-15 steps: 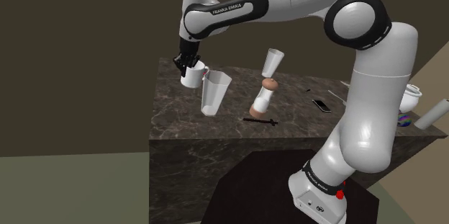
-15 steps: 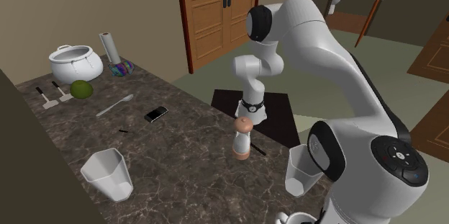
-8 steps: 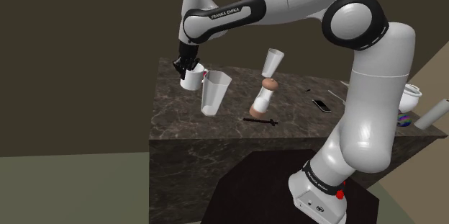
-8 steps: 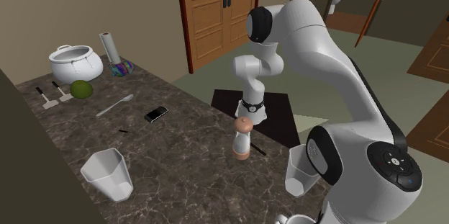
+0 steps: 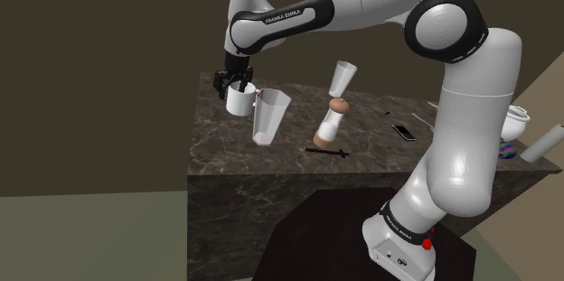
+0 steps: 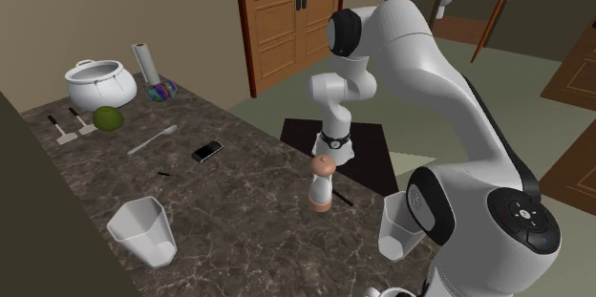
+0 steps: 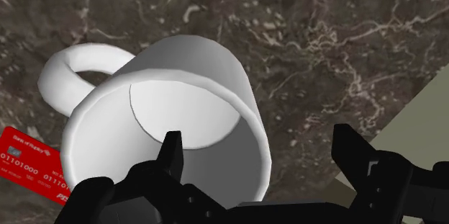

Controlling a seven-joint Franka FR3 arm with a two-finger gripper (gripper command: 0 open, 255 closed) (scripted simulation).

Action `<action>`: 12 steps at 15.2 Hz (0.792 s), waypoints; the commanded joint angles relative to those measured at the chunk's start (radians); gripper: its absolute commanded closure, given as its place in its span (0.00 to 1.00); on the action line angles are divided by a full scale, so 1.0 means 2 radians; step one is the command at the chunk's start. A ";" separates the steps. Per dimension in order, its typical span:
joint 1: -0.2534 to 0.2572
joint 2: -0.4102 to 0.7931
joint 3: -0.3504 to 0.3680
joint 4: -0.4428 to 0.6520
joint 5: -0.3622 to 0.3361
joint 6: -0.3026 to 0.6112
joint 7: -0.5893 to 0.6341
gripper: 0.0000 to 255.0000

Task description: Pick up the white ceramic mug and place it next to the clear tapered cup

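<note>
The white mug [image 5: 240, 101] is just beside the clear cup [image 5: 269, 117], with hardly any room between. A red card [image 7: 27, 168] lies by the mug's handle. The counter [image 5: 294, 139] is open from cup to grinder [image 5: 330, 126].

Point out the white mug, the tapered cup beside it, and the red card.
white mug [image 7: 201, 60]: wrist view, on its outer side wall.
tapered cup [image 5: 270, 117]: shoulder view, midway up its side wall.
red card [image 7: 25, 166]: wrist view, on its printed face beside the mug.
</note>
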 commanded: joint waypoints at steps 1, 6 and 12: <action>0.000 -0.008 0.000 0.006 0.001 -0.014 0.000 0.00; 0.000 -0.026 0.001 0.027 0.002 -0.053 -0.001 0.00; 0.000 -0.026 0.001 0.027 0.002 -0.053 -0.001 0.00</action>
